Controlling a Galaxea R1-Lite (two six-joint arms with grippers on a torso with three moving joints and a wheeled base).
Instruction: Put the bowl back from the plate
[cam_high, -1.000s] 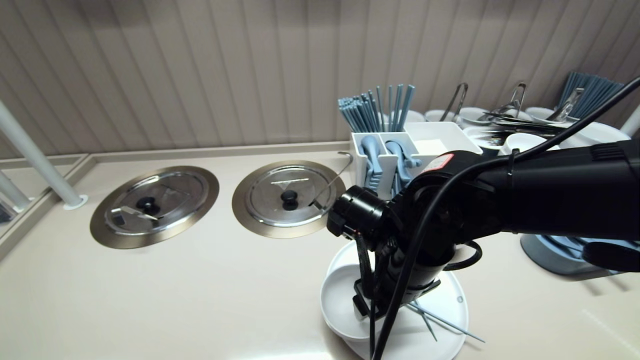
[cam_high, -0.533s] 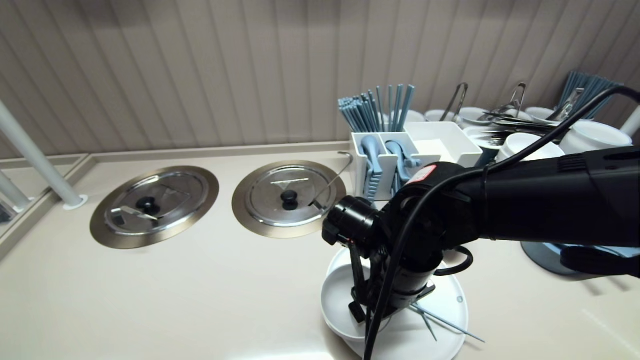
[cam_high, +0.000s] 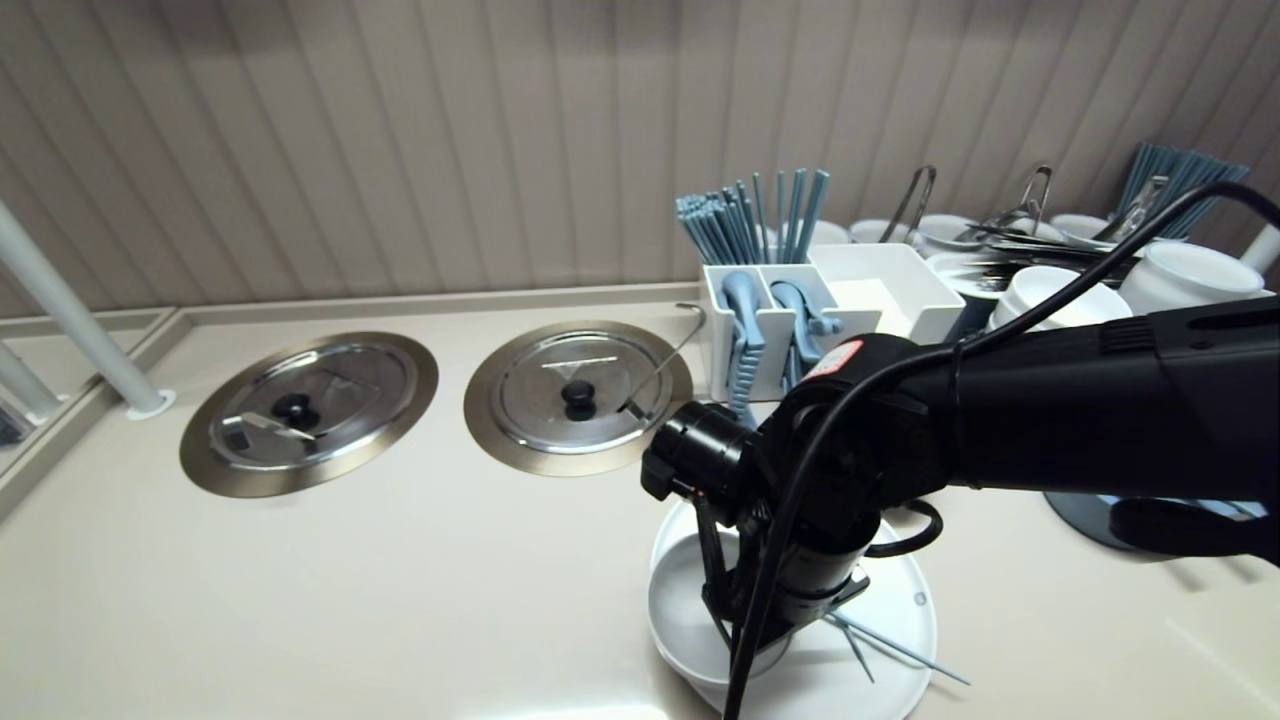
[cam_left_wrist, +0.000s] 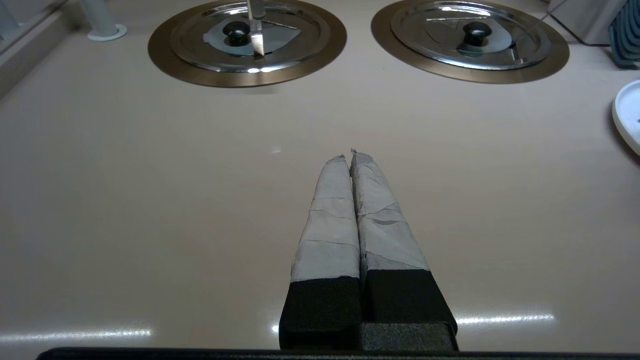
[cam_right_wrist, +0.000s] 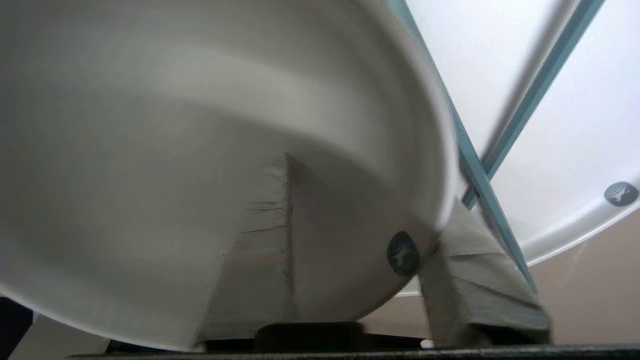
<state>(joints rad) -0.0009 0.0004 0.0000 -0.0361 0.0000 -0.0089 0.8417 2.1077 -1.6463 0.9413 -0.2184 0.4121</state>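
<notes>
Down at the near edge of a beige countertop (cam_high: 400, 600), the black right arm reaches in from the right and points its right gripper (cam_right_wrist: 370, 190) straight down into a white ceramic bowl (cam_high: 685, 605). The bowl sits on the left part of a round white plate (cam_high: 895, 590), and its far side is hidden under the wrist. From the wrist camera, the two taped fingers straddle the bowl's wall: one finger (cam_right_wrist: 260, 245) is inside the bowl, the other is outside and touches the rim. They are not yet pinching the wall tight, only set around it.

Two thin blue-grey chopsticks (cam_high: 890, 648) lie crossed on the plate, just beside the bowl (one runs right past the outer finger).

The left gripper (cam_left_wrist: 350, 156) hangs above bare countertop well to the left, its padded fingers pressed together and holding nothing.

Farther back, two round steel lids (cam_high: 578, 395) with black knobs are set into the counter side by side. To their right stands a white plastic caddy (cam_high: 880, 285) of blue utensils.
</notes>
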